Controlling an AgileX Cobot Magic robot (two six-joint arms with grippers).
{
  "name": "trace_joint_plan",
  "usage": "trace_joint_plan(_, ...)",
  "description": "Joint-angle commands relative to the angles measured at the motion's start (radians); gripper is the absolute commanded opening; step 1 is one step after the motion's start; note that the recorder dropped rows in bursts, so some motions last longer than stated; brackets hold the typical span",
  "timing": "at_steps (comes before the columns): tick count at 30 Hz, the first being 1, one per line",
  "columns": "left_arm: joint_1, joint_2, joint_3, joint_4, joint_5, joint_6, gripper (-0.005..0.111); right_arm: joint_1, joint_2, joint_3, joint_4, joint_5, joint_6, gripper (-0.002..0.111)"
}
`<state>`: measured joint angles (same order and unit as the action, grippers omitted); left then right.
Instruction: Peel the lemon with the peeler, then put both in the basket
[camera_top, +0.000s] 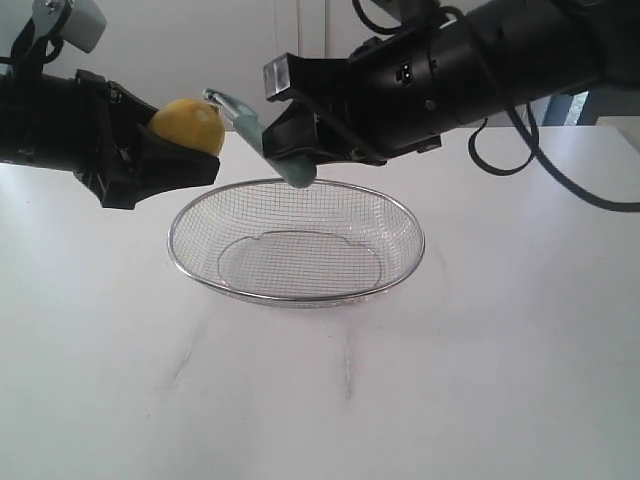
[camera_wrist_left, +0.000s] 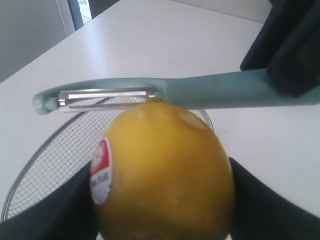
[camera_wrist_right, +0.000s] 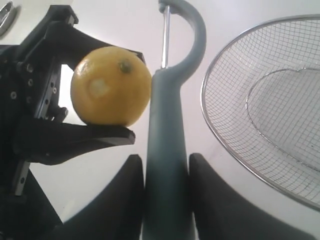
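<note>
White table (camera_top: 520, 380), bare surface under everything. Wire-mesh basket (camera_top: 195, 225) sits on it at centre, upright, nothing in it.

Both arms are held above the table, over the basket's far rim. Left gripper (camera_top: 200, 145): black fingers spread wide around the lemon and clamping it from two sides, in the air, just beyond the basket's left edge. Right gripper (camera_wrist_right: 165, 170): fingers pinching the peeler's handle, one pad on each side.

Peeler (camera_wrist_left: 220, 92): teal handle, curved head pointing toward the left gripper, metal blade (camera_wrist_left: 107, 96) lying along the lemon's exposed end. Blade looks to touch the skin, though contact is not certain from these angles.

Lemon (camera_wrist_left: 165, 175): yellow, mostly unpeeled. Red-and-white sticker (camera_wrist_left: 101, 170) on its side. One small pale patch (camera_wrist_left: 189, 119) near the blade.
</note>
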<state>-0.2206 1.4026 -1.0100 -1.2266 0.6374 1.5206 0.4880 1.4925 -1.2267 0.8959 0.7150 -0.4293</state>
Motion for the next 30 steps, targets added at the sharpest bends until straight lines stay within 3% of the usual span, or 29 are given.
trace_joint_plan(1, -0.001, -0.007, 0.002, -0.030, 0.019, -0.002, 0.000, -0.001, -0.012, -0.008, -0.072, -0.013, 0.050, 0.000)
trace_joint_plan(12, -0.001, -0.007, 0.002, -0.030, 0.019, -0.002, 0.000, -0.001, 0.049, -0.005, -0.115, 0.107, 0.089, 0.000)
trace_joint_plan(30, -0.001, -0.007, 0.002, -0.030, 0.019, -0.002, 0.000, -0.001, 0.072, -0.005, -0.005, 0.172, 0.005, 0.000)
